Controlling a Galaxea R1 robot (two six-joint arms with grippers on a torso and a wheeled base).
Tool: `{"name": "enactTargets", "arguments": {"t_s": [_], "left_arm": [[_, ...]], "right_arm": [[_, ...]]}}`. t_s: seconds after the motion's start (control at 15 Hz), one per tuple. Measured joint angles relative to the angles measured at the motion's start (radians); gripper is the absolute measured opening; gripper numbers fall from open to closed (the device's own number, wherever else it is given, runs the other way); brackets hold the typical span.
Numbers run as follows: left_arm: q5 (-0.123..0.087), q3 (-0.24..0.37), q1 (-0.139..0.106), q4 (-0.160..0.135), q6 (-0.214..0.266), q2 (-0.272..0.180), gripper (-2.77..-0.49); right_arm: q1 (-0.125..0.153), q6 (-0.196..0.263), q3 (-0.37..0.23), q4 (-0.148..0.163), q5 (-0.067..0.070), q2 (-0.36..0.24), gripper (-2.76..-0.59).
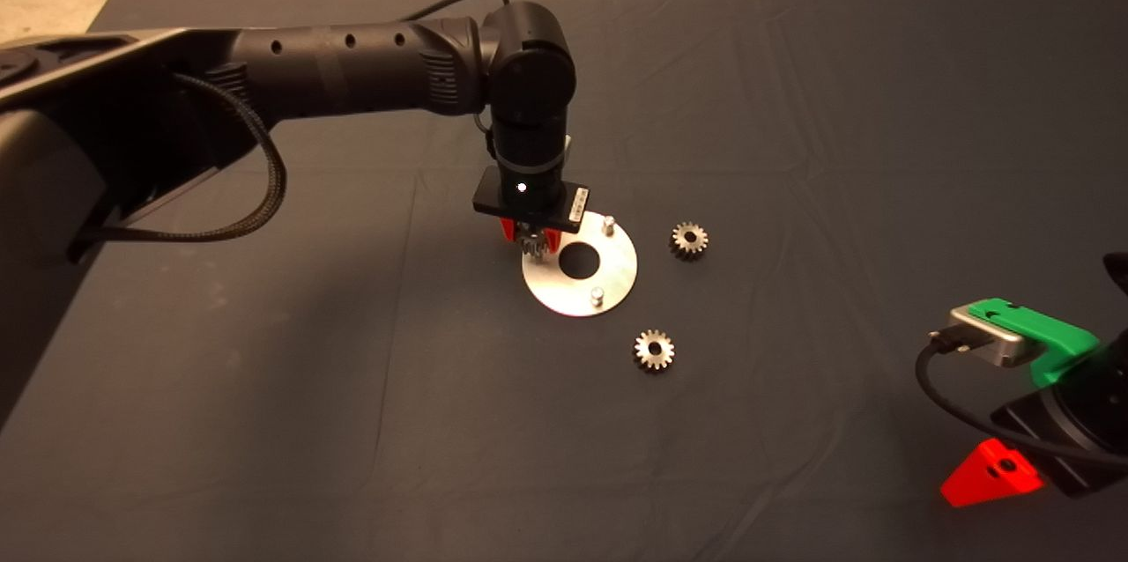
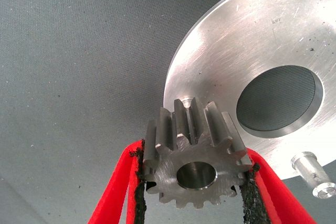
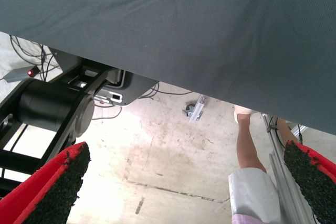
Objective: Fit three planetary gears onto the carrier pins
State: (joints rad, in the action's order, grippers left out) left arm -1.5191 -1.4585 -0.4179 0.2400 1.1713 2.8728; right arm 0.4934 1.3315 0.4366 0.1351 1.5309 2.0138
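A shiny round disc (image 1: 608, 278) with a large centre hole lies mid-mat. Two carrier pins show in the head view, one at the far edge (image 1: 607, 225) and one at the near edge (image 1: 597, 294); the third is hidden under the left gripper. My left gripper (image 1: 530, 238) is shut on a planetary gear (image 2: 195, 161) and holds it over the disc's left rim (image 2: 210, 72). One pin (image 2: 315, 172) shows beside the held gear. Two more gears lie loose on the mat, one right of the disc (image 1: 689, 240) and one in front of it (image 1: 654, 351). My right gripper (image 1: 991, 474) is parked at the lower right, open.
The dark mat (image 1: 793, 104) covers the table. The right wrist view looks past the mat's edge (image 3: 210, 35) at the floor, where a person's leg (image 3: 247, 150) and a black machine base (image 3: 52, 108) show.
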Motion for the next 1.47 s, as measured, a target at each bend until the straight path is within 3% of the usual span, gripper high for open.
{"name": "enactTargets", "arguments": {"t_s": [0.27, 0.73, 1.2, 1.47], "left_arm": [[0.002, 0.001, 0.013, 0.01, 0.0, 0.0, -2.31], [0.001, 0.013, 0.014, 0.015, 0.001, -0.003, -2.29], [0.003, 0.012, 0.013, 0.014, -0.002, -0.011, -2.09], [0.0, 0.012, 0.009, 0.01, -0.004, -0.022, -1.84]], "right_arm": [[0.0, 0.0, 0.0, 0.0, 0.0, 0.0, -0.61], [0.0, 0.0, 0.0, 0.0, 0.0, 0.0, -0.61], [0.0, 0.0, 0.0, 0.0, 0.0, 0.0, -0.61], [0.0, 0.0, 0.0, 0.0, 0.0, 0.0, -0.61]]}}
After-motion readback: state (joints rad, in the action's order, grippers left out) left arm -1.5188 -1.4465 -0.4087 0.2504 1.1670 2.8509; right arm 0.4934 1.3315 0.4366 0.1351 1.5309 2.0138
